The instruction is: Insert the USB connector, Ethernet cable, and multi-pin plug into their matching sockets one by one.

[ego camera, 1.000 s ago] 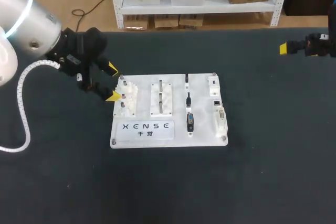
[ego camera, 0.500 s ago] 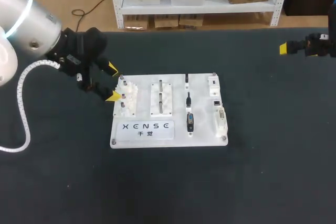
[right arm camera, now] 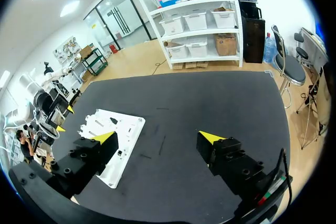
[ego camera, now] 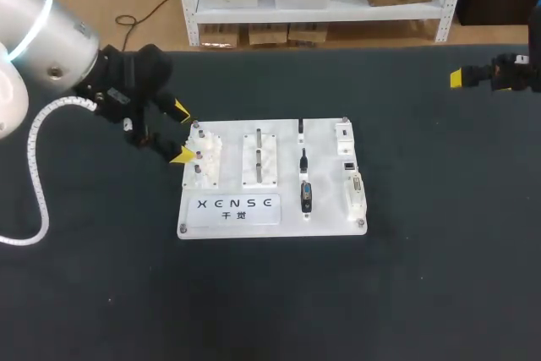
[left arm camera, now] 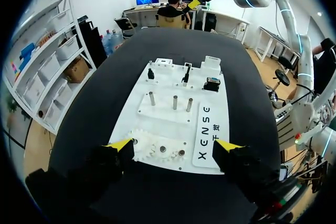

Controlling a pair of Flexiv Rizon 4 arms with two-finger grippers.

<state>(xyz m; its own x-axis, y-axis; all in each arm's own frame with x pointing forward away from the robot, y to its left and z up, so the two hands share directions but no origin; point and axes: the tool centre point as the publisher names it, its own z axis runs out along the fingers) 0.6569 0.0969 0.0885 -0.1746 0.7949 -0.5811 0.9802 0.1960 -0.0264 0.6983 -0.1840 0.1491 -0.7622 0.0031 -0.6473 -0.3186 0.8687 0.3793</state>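
Multi-pin plug (ego camera: 306, 196), black with a blue face, flat on the white board (ego camera: 325, 183), at the near end of a column of three connectors right of the board's middle. Beyond it the middle connector (ego camera: 303, 161), then the far connector (ego camera: 301, 128), both small and dark; USB or Ethernet, not distinguishable. All three apart from the sockets and from both grippers.

Black table (ego camera: 423, 276), largest of all, under everything. Left arm (ego camera: 42, 48), silver and bulky, in from the far left, with a white ribbed hose (ego camera: 34, 158) hanging in a loop toward the near left. Right arm (ego camera: 517, 73) barely in at the far right edge, well apart from the board.

White board square to the table near its middle, a printed label plate (ego camera: 237, 205) at its near left. Gear block (ego camera: 204, 163) along the left edge, with small white gears and pins. Peg block (ego camera: 259, 158) just right of it, with upright metal pegs. Row of sockets (ego camera: 355, 194) along the right edge, beside the connector column: a white housing at the far end, a dark opening in the middle, a long pale one nearest.

Left gripper (left arm camera: 174, 144) released, yellow tips spread wide, at the board's left edge just beside the gear block, nothing grasped; touching or not, impossible to say. Right gripper (right arm camera: 157, 137) likewise released, fingers far apart over bare table, nothing between them.
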